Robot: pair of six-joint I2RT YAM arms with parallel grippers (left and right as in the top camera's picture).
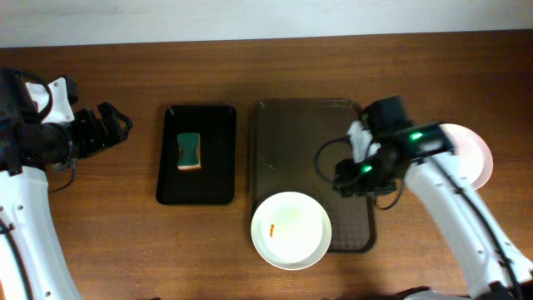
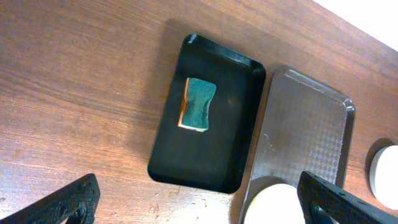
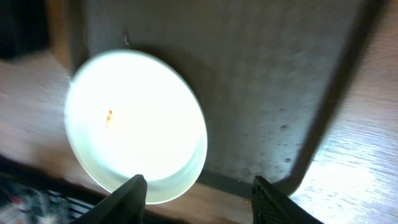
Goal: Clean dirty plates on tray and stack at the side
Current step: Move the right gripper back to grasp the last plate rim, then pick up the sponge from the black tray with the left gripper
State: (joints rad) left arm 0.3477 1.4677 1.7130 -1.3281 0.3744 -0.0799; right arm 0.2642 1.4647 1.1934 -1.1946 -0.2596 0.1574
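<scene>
The dark brown tray [image 1: 304, 133] lies at the table's centre. One white plate [image 1: 291, 231] with a small orange smear sits at its front edge and overhangs it. More white plate [image 1: 473, 154] lies on the table at the right, partly hidden by my right arm; I cannot tell how many. My right gripper [image 1: 351, 183] is open and empty above the tray, just right of the smeared plate [image 3: 134, 118]. In the right wrist view its fingers [image 3: 199, 205] straddle that plate's rim and the tray [image 3: 267, 81]. My left gripper [image 1: 119, 125] is open and empty at the far left.
A smaller black tray [image 1: 197, 179] holding a green and yellow sponge [image 1: 191, 151] lies left of the brown tray. The left wrist view shows the sponge [image 2: 198, 104], black tray [image 2: 211, 155], brown tray [image 2: 305, 124] and both plate spots [image 2: 273, 205] [image 2: 387, 177].
</scene>
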